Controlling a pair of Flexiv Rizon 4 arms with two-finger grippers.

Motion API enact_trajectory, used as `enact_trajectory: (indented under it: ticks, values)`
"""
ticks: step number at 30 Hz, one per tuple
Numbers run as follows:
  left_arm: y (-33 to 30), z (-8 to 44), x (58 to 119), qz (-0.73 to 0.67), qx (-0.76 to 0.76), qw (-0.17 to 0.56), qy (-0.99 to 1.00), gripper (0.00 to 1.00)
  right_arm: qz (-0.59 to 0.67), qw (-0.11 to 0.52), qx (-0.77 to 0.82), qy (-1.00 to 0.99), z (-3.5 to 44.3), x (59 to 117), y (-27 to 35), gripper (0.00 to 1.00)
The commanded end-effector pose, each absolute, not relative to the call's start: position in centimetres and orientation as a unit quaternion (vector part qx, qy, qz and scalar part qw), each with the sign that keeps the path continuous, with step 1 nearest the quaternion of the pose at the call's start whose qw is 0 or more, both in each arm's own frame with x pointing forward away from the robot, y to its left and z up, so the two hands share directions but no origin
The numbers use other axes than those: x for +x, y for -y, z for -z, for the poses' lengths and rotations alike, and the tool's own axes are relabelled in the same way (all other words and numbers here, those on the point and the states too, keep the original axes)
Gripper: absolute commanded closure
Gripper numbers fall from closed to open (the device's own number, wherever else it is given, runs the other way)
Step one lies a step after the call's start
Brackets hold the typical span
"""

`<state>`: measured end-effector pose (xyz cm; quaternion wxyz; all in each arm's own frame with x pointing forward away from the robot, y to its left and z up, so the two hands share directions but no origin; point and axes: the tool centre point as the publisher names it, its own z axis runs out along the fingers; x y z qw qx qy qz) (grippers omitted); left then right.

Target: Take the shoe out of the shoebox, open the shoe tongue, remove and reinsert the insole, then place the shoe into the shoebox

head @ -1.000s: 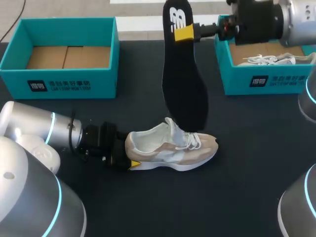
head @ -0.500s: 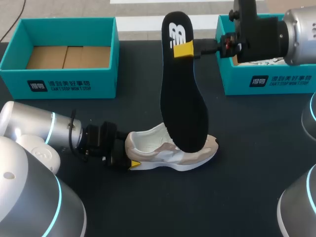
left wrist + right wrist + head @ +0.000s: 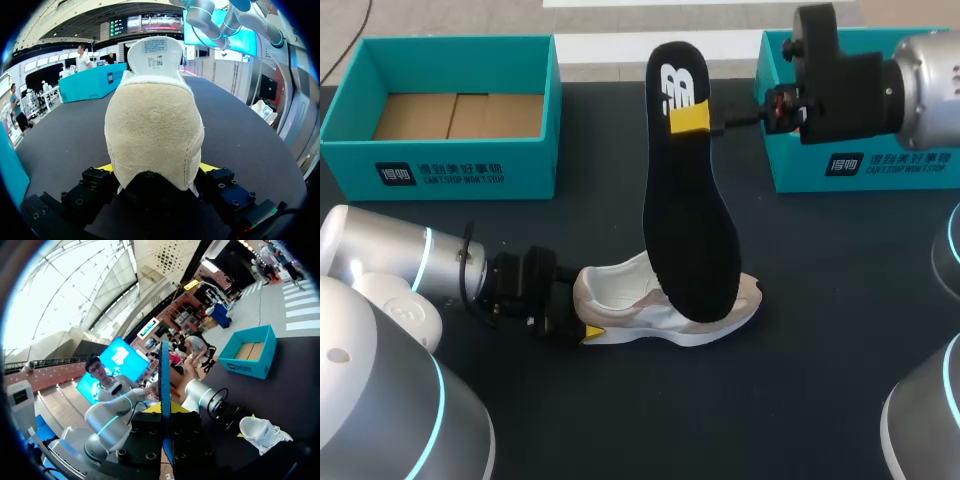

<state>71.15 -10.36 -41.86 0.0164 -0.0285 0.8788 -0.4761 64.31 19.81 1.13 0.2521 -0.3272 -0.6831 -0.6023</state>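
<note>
A beige and white shoe [image 3: 620, 290] lies on its sole on the dark table, toe to the right. My left gripper [image 3: 582, 318] is shut on its heel; the left wrist view shows the heel [image 3: 152, 125] filling the space between the yellow fingertips [image 3: 105, 168]. A black insole [image 3: 685, 220] hangs nearly upright, its toe end well above the shoe. My right gripper [image 3: 692, 118] is shut on the insole's heel end, up by its white logo. In the right wrist view the insole [image 3: 165, 375] shows edge-on between that gripper's [image 3: 165, 415] fingers, the shoe [image 3: 262, 432] below.
A teal shoebox [image 3: 450, 165] with a bare cardboard floor stands at the back left. A second teal box [image 3: 880, 165] stands at the back right, partly behind my right arm. Dark table lies bare in front of the shoe.
My right gripper has come toward me with the insole, so in the head view its toe end now covers the shoe's laces and opening. The left arm and shoe have not moved.
</note>
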Motion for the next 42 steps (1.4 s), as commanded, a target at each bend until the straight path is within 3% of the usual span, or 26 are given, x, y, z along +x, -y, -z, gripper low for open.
enact_trajectory:
  ticks: [1, 10, 11, 13, 14, 15, 42]
  values:
    - [10.4, 42.0, 71.1, 0.476, -0.028, 0.017, -0.879, 1.00, 0.600, 0.251, -0.330, 0.685, -1.3, 64.3, -20.1, 1.00]
    - [10.3, 41.9, 71.1, 0.475, -0.028, 0.016, -0.879, 1.00, 0.600, 0.251, -0.330, 0.685, -1.3, 64.3, -20.1, 1.00]
    - [10.3, 41.8, 71.1, 0.473, -0.031, 0.017, -0.880, 0.93, 0.600, 0.251, -0.330, 0.685, -1.3, 64.3, -20.1, 1.00]
    - [10.2, 41.7, 71.1, 0.468, -0.024, 0.019, -0.883, 0.58, 0.600, 0.251, -0.330, 0.685, -1.3, 64.3, -20.1, 1.00]
    - [10.3, 41.8, 71.2, 0.467, -0.025, 0.014, -0.884, 0.13, 0.600, 0.251, -0.330, 0.685, -1.3, 64.3, -20.1, 1.00]
    - [10.3, 41.9, 71.2, 0.462, -0.022, 0.009, -0.887, 0.00, 0.600, 0.251, -0.330, 0.685, -1.3, 64.3, -20.1, 1.00]
    - [8.4, 38.1, 72.0, 0.314, 0.009, -0.008, -0.949, 0.00, 0.600, 0.251, -0.330, 0.685, -1.3, 64.3, -20.1, 1.00]
